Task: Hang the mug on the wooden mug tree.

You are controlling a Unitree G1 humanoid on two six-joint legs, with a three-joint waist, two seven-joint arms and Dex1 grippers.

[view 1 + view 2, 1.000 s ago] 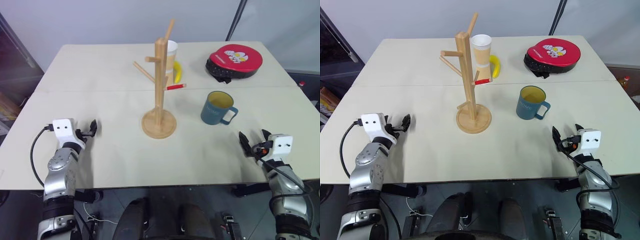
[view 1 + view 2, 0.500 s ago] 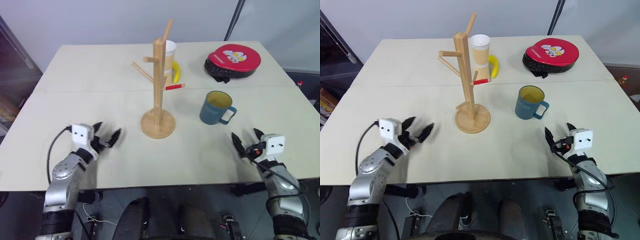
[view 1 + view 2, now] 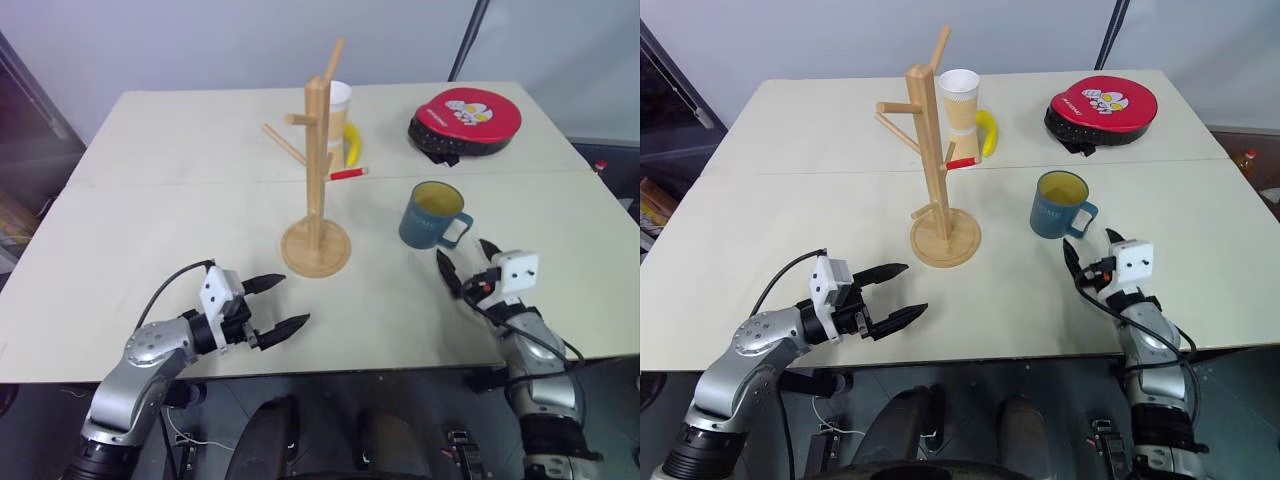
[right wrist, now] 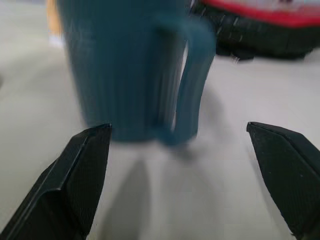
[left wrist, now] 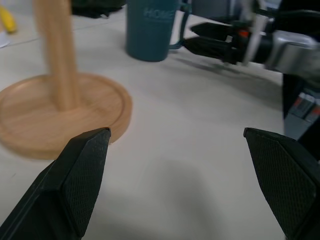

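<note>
A pale beige counter (image 3: 150, 230) stands before a plain grey wall, with a seam running across it. The right gripper (image 3: 462, 270) holds its two black fingers (image 4: 75, 180) spread wide and empty, pointing at the dark teal-blue ceramic mug with a yellow inside (image 3: 432, 214), which stands upright on the counter just beyond the fingertips, its loop handle turned toward them. The left gripper (image 3: 278, 305) hangs over the near edge of the counter, its fingers (image 5: 80, 175) also wide apart and holding nothing, aimed across toward the right arm. Just past the left fingers stands the tall light-wood mug tree (image 3: 318, 170) on its round disc base, upright with bare angled pegs, well to the left of the mug. Behind the tree are a white and tan paper cup (image 3: 961, 98) and a yellow banana (image 3: 988, 132) beside it; one of the tree's pegs has a red band (image 3: 350, 173). At the far right corner lies a round red and black pad (image 3: 467, 120).
</note>
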